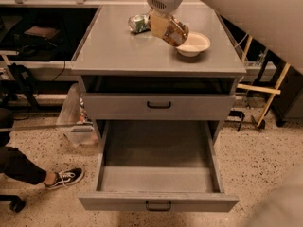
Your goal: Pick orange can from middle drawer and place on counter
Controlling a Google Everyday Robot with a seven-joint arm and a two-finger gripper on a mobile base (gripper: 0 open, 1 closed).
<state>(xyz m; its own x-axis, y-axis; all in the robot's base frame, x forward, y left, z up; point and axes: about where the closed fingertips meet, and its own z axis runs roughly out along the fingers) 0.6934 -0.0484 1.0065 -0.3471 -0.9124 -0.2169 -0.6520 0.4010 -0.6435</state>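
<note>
Grey middle drawer (pixel 158 150) sits empty and your gripper (pixel 166 28) pinches the orange can (pixel 176 31) above the counter's (pixel 118 51) front part, so you have 1 step left: setting it down.

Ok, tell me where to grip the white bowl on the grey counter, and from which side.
Probably the thin rim of the shallow white round bowl, one finger inside and one outside, from above. It sits upright and open. Come at the part of the rim farthest from the end effector, which holds the tilted brownish-orange can above the grey metal counter, right beside the bowl.
</note>
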